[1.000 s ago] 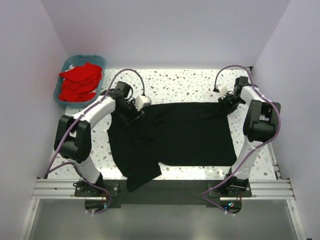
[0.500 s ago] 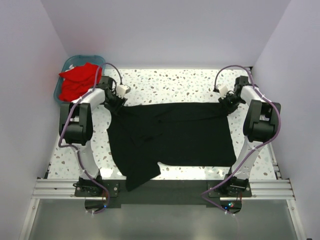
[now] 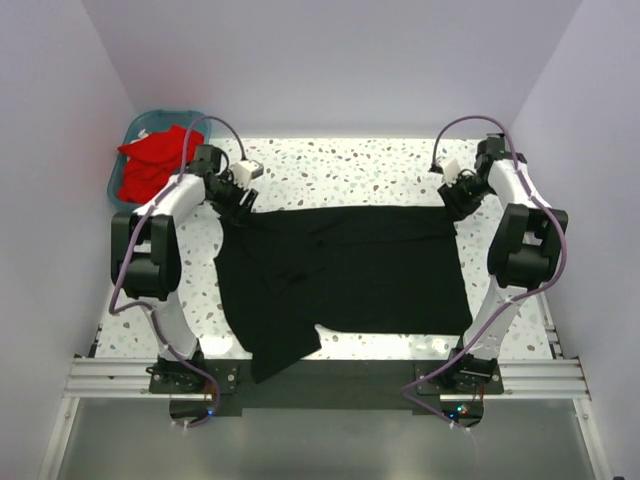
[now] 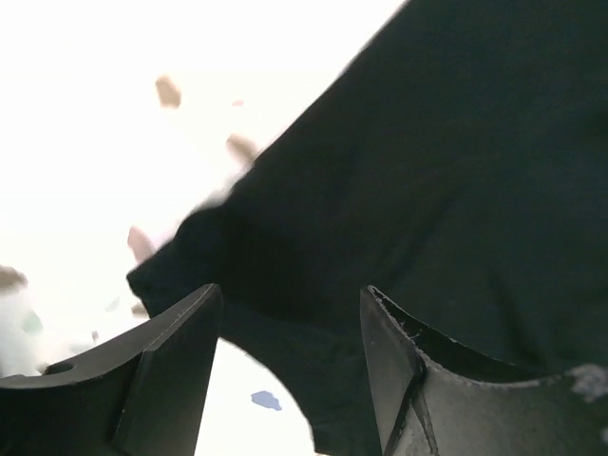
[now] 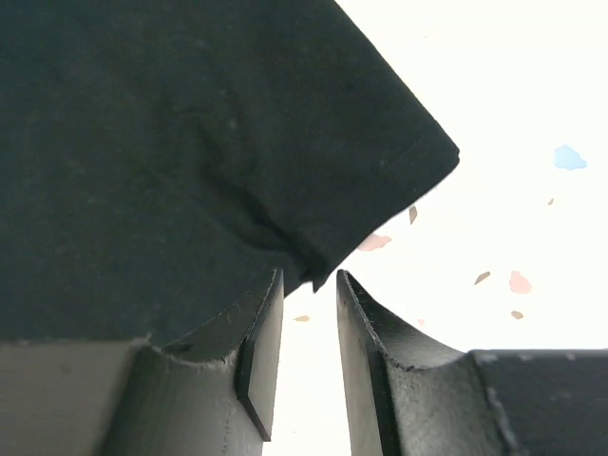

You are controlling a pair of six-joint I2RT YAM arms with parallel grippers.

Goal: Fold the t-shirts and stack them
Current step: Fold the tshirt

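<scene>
While the black t-shirt (image 3: 340,270) is lying spread on the table (image 3: 340,160), long axis running left to right, the left gripper (image 3: 240,205) is hovering at its far left corner, jaws apart and gripping nothing. The right gripper (image 3: 455,206) is sitting at the far right corner, jaws narrowly parted, cloth just off its tips. Red t-shirts (image 3: 155,168) are lying in the basket (image 3: 135,125) at the table's far left corner.
</scene>
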